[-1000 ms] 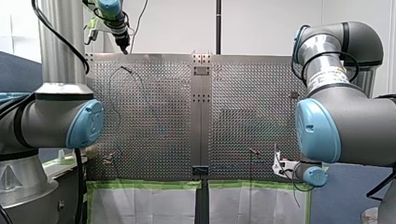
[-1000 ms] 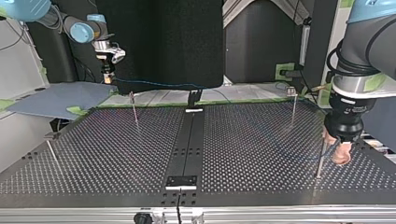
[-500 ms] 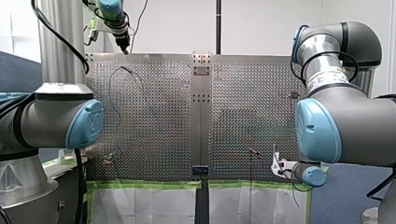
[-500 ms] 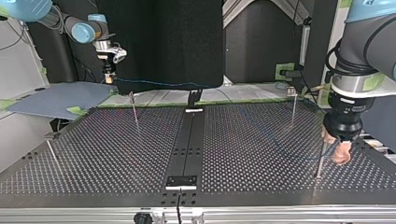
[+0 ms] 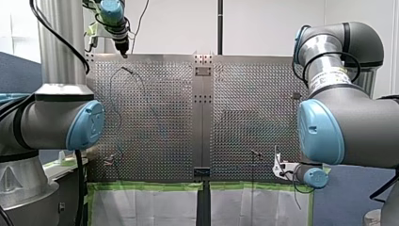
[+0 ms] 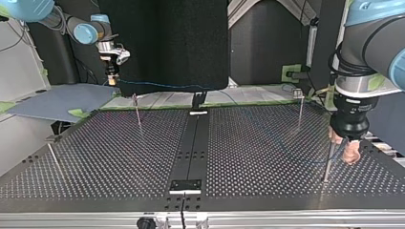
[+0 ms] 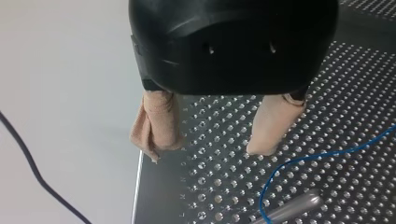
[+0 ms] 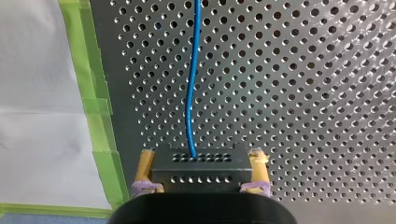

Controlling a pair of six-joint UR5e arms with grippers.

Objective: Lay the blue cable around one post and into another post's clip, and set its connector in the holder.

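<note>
My right jaws, at the top view's left, are closed on the black connector (image 8: 201, 168). Their yellow pads (image 8: 144, 169) pinch its two short sides, and they hold it in the air past the far edge of the counter (image 6: 119, 157). The blue cable (image 8: 190, 93) leaves the connector's face and runs rightward, clear above that edge. It then crosses the counter's right half to the near right post (image 6: 327, 162), which it seems to touch. My left jaws hang just beside that post, spread wide, with nothing between their beige pads (image 7: 159, 126).

This looks like the routing step, and the connector is not yet in any holder. To do it well, the right arm should probably pull only lightly and low, so the cable hugs the post and does not climb its shaft. It should also avoid twisting the connector. The left jaws look placed to steady the cable there.

Other things, again from the top view's left:
- A near left post (image 6: 53, 160) stands well apart from the cable.
- A far left post (image 6: 137, 110) stands just under the raised span and could snag it if the connector drops early.
- A small black bracket (image 6: 197, 101) sits on the centre strip and may be the holder, though I cannot tell.
- A far right post (image 6: 300, 109) stands near the cable's path.

Green tape (image 8: 93, 93) edges the counter.
</note>
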